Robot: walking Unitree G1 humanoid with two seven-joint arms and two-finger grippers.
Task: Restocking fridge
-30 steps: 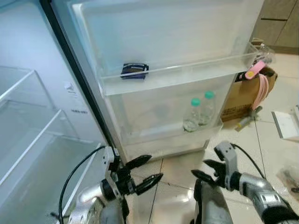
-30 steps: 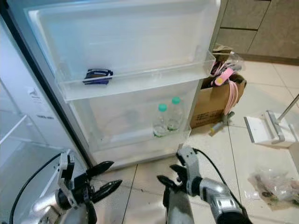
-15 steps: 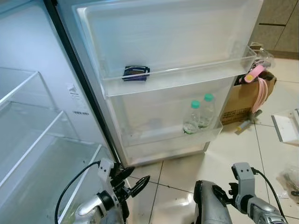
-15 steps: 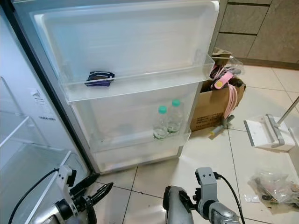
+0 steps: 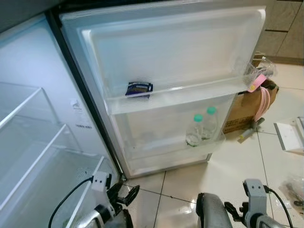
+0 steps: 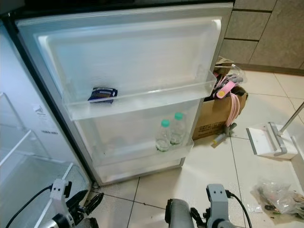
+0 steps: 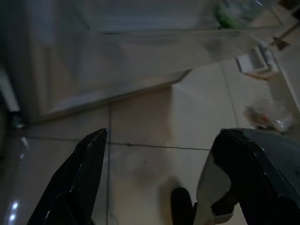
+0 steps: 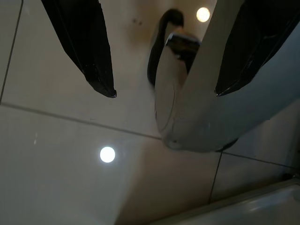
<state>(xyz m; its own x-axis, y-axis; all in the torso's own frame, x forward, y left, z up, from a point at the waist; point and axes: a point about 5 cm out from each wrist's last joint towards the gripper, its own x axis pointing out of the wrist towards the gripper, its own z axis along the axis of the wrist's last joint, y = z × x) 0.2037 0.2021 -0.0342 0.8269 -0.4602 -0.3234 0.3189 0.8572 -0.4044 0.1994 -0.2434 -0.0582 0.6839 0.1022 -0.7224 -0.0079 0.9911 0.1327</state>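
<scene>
Fridge door (image 5: 171, 52) is swung wide open, and that's pretty much where the restocking stands. Lower door bin (image 5: 166, 142) has two water bottles (image 5: 200, 128) with green caps standing side by side at its far end, and the upper door bin (image 5: 180, 92) has just one small dark blue packet (image 5: 138, 88) near the hinge side. Inside shelves (image 5: 33, 137) on the robot's left look bare from what I can see.

Both arms are down low near the floor tiles (image 5: 228, 161). Left gripper (image 7: 154, 178) is spread wide and holding nothing, just pointing at the tiles below the door. Right gripper (image 8: 159, 61) is also spread and empty, aimed down past the robot's own silver leg (image 8: 201, 103).

My read: it's between items, nothing in hand, so the next thing is fetching stock. There's a cardboard box (image 5: 244, 111) beside the door with pink stuff (image 5: 259, 83) hanging off it, plus a white dustpan thing (image 6: 266, 140) and a plastic bag (image 6: 278, 197) on the floor, but I can't tell if any of that is fridge stuff. Probably needs to turn and find the supplies first.
</scene>
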